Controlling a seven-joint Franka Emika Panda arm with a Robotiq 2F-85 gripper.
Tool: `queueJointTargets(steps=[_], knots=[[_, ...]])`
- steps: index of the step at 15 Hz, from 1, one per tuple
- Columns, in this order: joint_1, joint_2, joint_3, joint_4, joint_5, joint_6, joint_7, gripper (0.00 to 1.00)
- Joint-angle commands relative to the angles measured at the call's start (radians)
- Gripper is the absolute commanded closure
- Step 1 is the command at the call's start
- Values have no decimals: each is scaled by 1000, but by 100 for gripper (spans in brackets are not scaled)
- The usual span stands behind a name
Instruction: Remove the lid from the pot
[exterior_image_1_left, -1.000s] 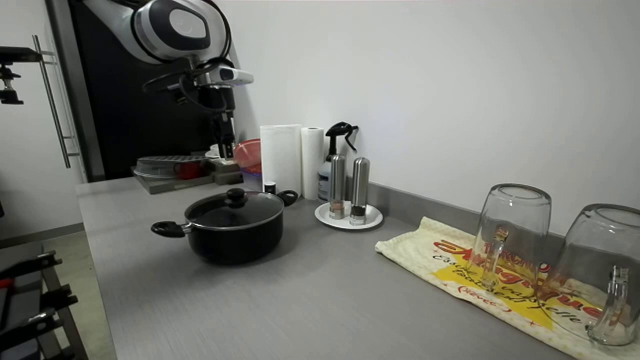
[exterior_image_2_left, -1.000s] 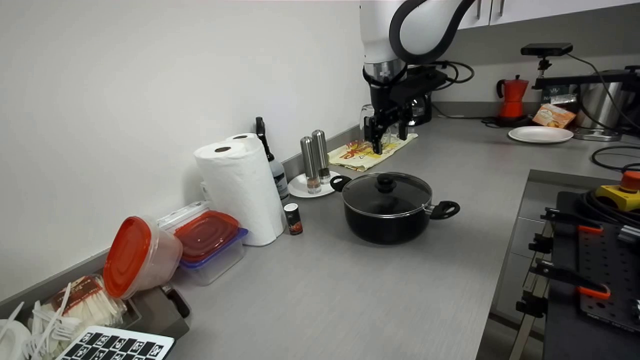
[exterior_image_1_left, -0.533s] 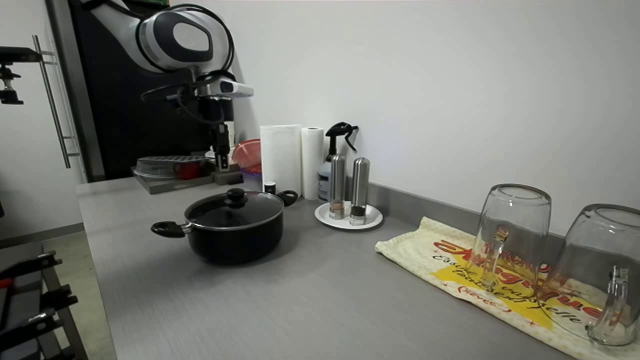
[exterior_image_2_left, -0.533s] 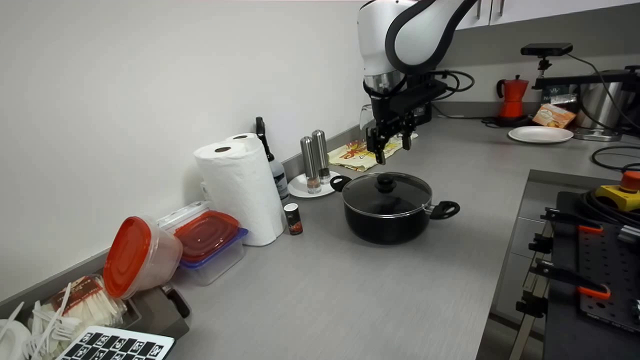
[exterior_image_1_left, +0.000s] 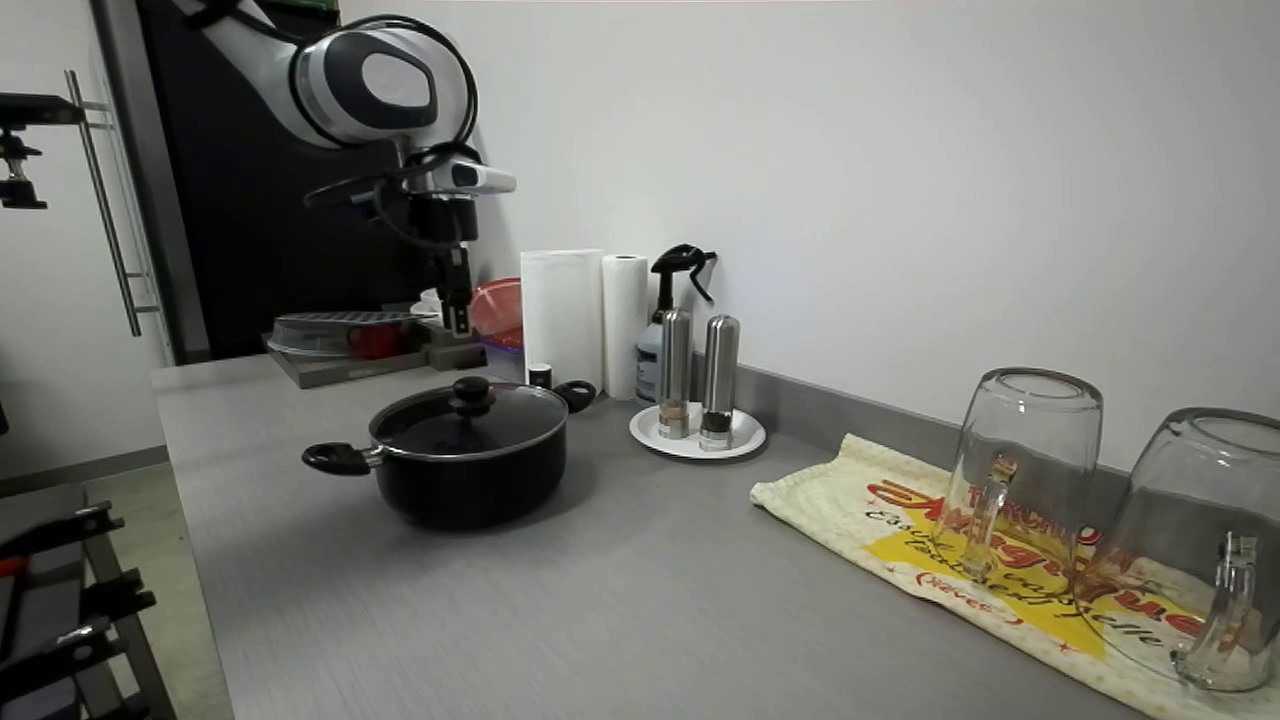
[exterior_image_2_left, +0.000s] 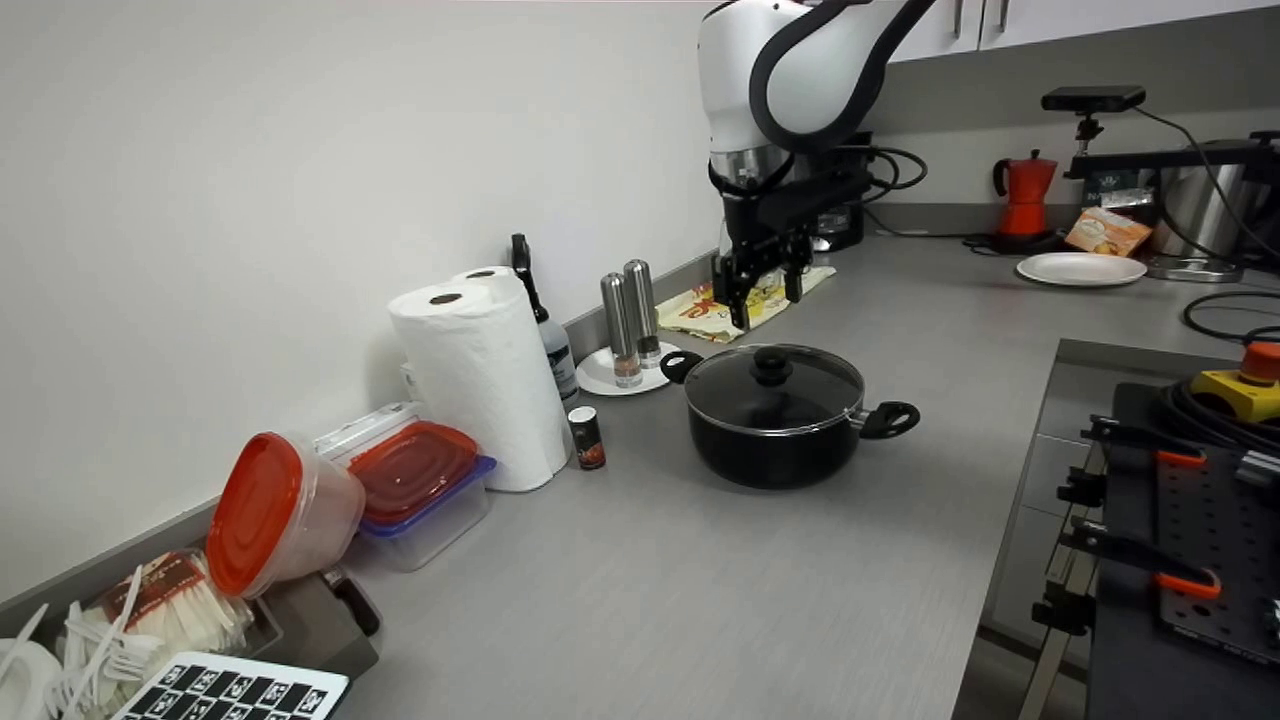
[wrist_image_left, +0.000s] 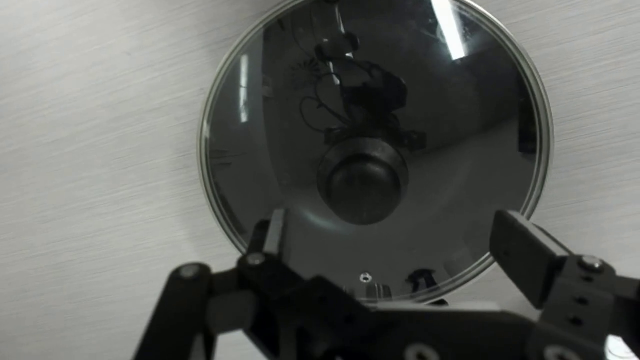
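- The removal proper is not yet begun: the lid (exterior_image_2_left: 772, 396) sits level on the pot (exterior_image_2_left: 770, 460), metal rim against the pot's rim in both exterior views.
- The pot stands on the desk (exterior_image_2_left: 640, 600) between the wall edge and the free edge, apart from both. One side handle (exterior_image_2_left: 889, 420) points to the free edge; the other side handle (exterior_image_2_left: 680, 366) points to the wall edge, near the white plate (exterior_image_1_left: 748, 432) that stands along it.
- The approach looks nearly done. The gripper (exterior_image_2_left: 767, 310) hangs above the lid, pointing down, with a gap between it and the black knob (wrist_image_left: 363, 189).
- Its fingers (wrist_image_left: 520, 255) are spread wide, close to their full reach by the look of it, and hold nothing.
- In the wrist view the knob shows between the fingers, nearer to one than the other; whether that is a true offset or only perspective, I cannot tell.
- What is left, in my judgement: lower the fingers to either side of the knob, grip it, raise the lid off the pot, and set it down on the desk, away from the free edge. The task names no spot for it.
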Motion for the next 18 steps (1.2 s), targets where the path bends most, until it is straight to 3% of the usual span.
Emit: queueJointTargets(steps=[1,18], knots=[[28,35,-27,44,10,17,6,0],[49,102,-62,43,39,31,5,0]])
